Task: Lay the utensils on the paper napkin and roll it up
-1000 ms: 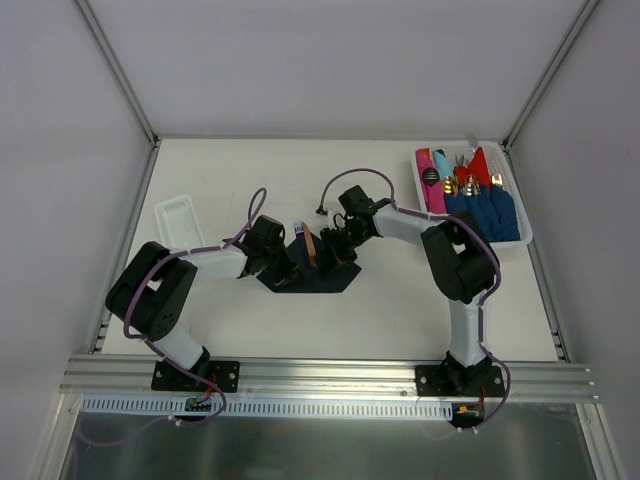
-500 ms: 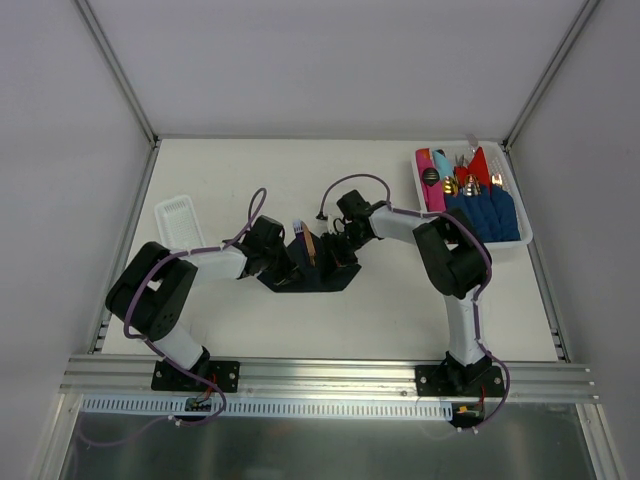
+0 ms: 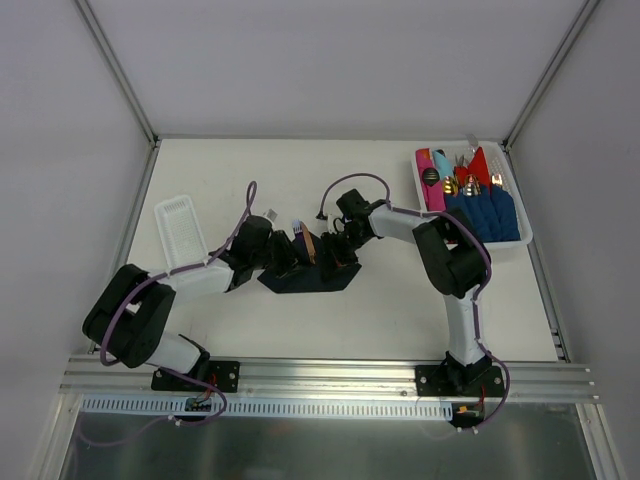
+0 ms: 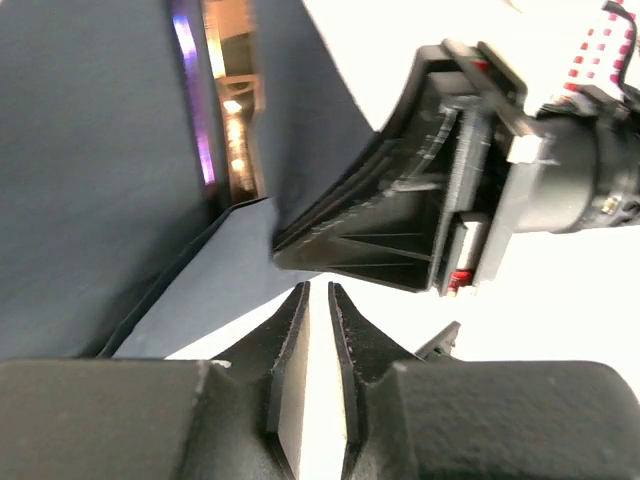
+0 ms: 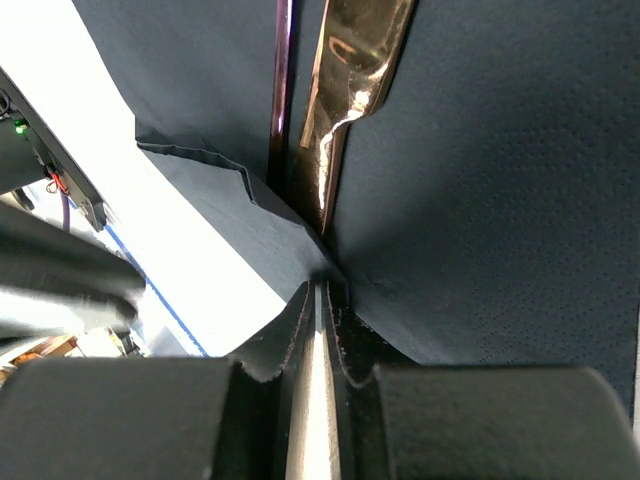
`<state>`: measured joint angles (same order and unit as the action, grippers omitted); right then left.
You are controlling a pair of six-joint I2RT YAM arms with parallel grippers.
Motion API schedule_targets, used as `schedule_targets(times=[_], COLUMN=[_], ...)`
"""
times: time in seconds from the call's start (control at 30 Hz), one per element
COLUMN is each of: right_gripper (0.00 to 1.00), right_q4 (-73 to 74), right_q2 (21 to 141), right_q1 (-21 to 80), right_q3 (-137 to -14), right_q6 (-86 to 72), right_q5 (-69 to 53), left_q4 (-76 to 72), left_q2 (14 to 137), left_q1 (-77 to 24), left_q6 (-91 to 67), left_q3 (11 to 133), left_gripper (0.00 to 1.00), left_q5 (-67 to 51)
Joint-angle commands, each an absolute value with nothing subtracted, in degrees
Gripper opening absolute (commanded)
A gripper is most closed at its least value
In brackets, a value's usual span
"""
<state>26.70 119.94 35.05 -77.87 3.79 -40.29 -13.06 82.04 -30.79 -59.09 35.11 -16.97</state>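
Pinching creased, dimpled napkin (image 5: 480, 200) — R end effector (image 5: 322, 290); mirror-shiny utensil (image 5: 355, 80).

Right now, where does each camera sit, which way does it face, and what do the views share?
Top external: fixed above and behind the arms, looking down at the table; both arms show whole, from their bases.
Left wrist: on the left wrist, looking along the left gripper at the paper napkin and its folded edge, with the right gripper opposite.
Right wrist: on the right wrist, looking along its own gripper, pinched on the napkin beside the utensils.
Shared: every view holds the napkin; both wrist views show the utensils.
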Motion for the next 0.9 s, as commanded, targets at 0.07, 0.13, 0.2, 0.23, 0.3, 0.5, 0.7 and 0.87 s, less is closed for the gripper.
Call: schedule_targets(times=[0.07,0.13,0.2,0.23,0.3,0.5,0.7,0.87], right_gripper=[0.09,0.09,0.09,0.09,0.09,0.09,0.09,0.09], right_q4=[28.74,28.83,29.00,29.00,29.36,29.71,29.97,30.06], right_q2=[120.76,120.85,120.94,120.94,121.11,121.03,120.94,120.94], right_q1=[34.72,34.72,34.72,34.80,34.72,34.72,34.72,34.80], right_q3=[-79.80,-79.89,-79.89,-79.89,-80.16,-80.24,-80.33,-80.16], right_q6=[5.45,5.45,5.54,5.54,5.80,5.98,6.24,6.42], right_q5=[-38.32,-38.41,-38.50,-38.50,-38.50,-38.67,-38.67,-38.93], left_q4=[-28.37,-32.75,-35.49,-37.07,-42.26,-50.43,-54.22,-60.45], left_q2=[84.37,86.65,88.32,90.16,92.79,97.73,100.28,103.53], left_q1=[-31.11,-30.85,-30.59,-30.15,-29.45,-27.51,-26.72,-26.54], left_q6=[-59.50,-60.55,-61.61,-63.00,-65.11,-66.97,-67.33,-68.64], left_q3=[31.65,30.77,30.32,29.71,28.57,27.42,26.63,25.84], left_gripper=[0.10,0.07,0.04,0.04,0.01,0.00,0.00,0.00], left_q5=[-23.46,-24.42,-24.96,-25.22,-26.28,-28.38,-28.91,-30.58])
